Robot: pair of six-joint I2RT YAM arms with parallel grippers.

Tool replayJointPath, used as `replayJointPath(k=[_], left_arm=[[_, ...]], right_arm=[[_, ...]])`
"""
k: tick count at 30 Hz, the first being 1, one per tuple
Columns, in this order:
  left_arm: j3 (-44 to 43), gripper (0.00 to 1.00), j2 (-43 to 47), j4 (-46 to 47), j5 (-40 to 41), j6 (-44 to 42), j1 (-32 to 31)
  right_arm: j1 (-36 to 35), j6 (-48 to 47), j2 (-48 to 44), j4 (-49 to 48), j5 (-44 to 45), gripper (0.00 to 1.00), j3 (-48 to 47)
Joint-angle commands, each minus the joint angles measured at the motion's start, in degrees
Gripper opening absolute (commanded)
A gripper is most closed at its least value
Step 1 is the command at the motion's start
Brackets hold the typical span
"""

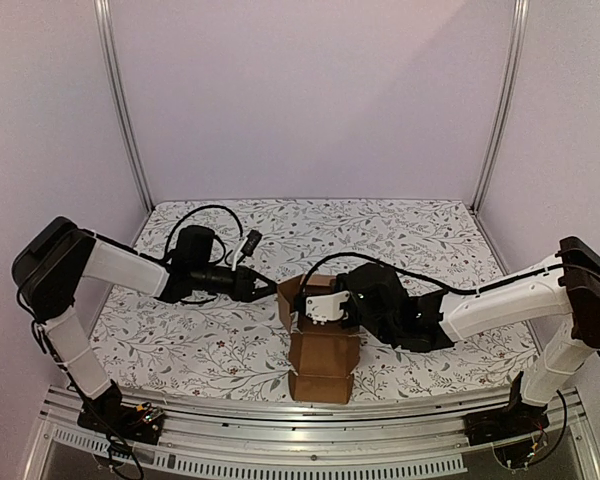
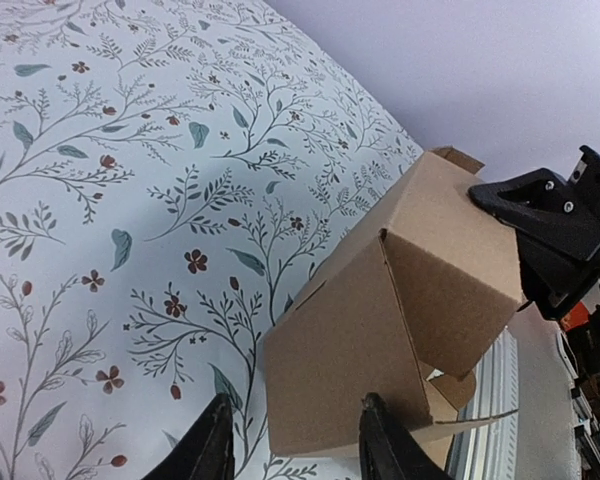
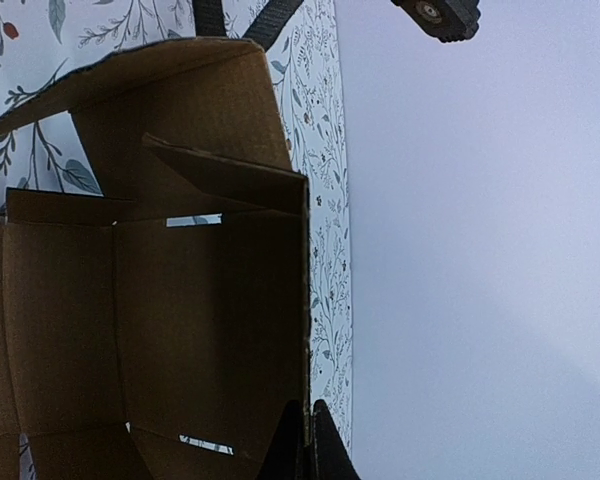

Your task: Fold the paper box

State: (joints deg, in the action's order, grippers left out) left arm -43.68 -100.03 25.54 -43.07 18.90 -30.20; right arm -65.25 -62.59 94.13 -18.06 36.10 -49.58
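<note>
— Cardboard, light but easily creased: where is the paper box to be held?
— Beside a fold, it is judged. It is set on the table; one wall is pinched by the right gripper, a corner straddled by the spread fingers of the left gripper.

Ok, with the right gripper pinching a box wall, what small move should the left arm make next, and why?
Probably close the left gripper on the paper box at its side panel. Its fingers stand apart at that panel's edge, nothing clamped, while the right gripper is shut on another wall; the box is only half formed.
</note>
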Motion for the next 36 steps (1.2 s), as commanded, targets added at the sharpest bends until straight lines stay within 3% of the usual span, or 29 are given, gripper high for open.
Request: replayJointPath(k=[1,24,36], left_arm=[[-1.56,0.42,-1.8,0.57,-2.39,-0.59,-1.61],[-1.22,0.39,-2.37,-1.72,0.52,-0.71,-8.22],[-0.52,0.4,-0.24,-3.36,11.69,-1.69,-13.17]], right_arm=[[-0.37,1.45,0.17,-1.1,0.28,0.0,0.32],[-0.38,3.23,2.15,-1.45,1.59,0.0,0.37],[-0.72,3.87,3.82,-1.26,3.13,0.0,0.32]])
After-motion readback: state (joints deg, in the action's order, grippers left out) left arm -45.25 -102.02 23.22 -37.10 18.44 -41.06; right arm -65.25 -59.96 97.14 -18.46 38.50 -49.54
